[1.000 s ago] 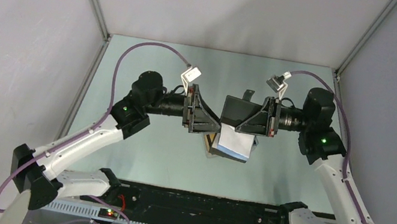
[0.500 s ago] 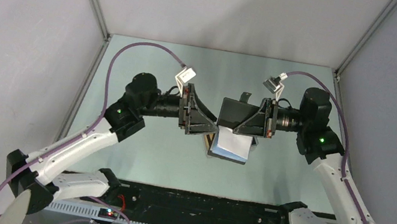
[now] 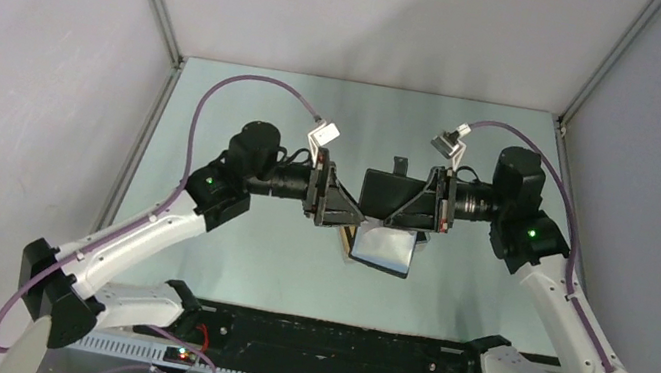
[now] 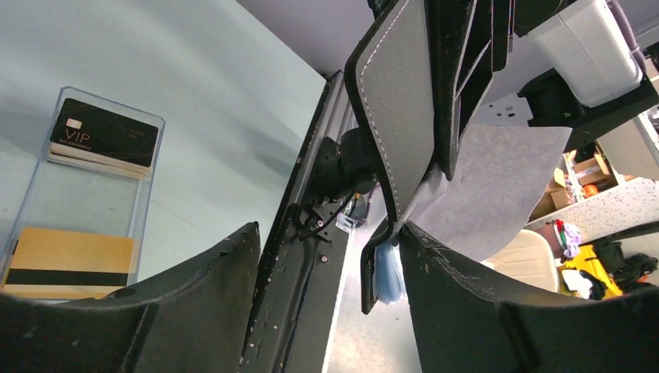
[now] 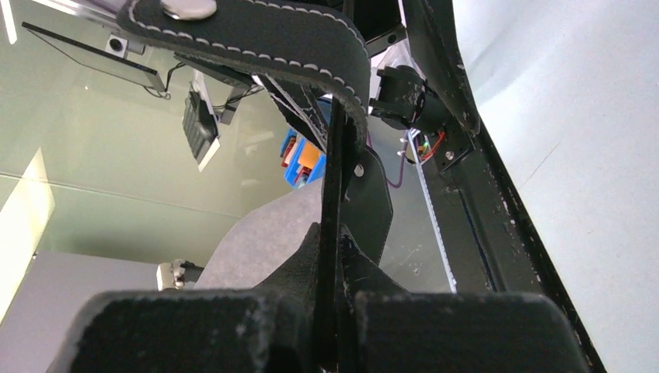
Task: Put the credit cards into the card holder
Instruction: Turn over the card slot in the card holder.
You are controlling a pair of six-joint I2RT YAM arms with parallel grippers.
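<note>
Holding the card holder (image 3: 393, 194) up in the air over the middle of the bench (image 3: 460, 299), the right fingers (image 5: 194, 326) are pinched tight on its black edge, with the stitched strap and its stud arching above them. The left fingers (image 4: 194, 303) stand wide apart beside the holder's hanging lower edge and grip nothing. I cannot tell whether one of them touches the leather.

The holder hangs open. A grey inner flap (image 4: 396, 101) is spread, a bit of blue lining (image 4: 386, 272) shows below it, and a pale sheet (image 4: 497, 186) droops out. No card shows inside it.

The credit cards (image 4: 104, 132) all appear to lie in the clear tray (image 4: 93, 194) on the bench, right under the holder. A black one sits on top of a small stack at one end, and an orange one with a black stripe (image 4: 74, 260) lies at the other. My judgement is that the task has barely begun: the holder is being readied, and every card is yet to be picked up and slid in.

The bench is a smooth, pale blue-green sheet with a black rail (image 3: 331, 339) along its near edge. Plain grey walls (image 3: 26, 44) close it in on the left, right and far sides, with metal posts at the far corners. Past the rail the left wrist view shows a cluttered room with a chair.
</note>
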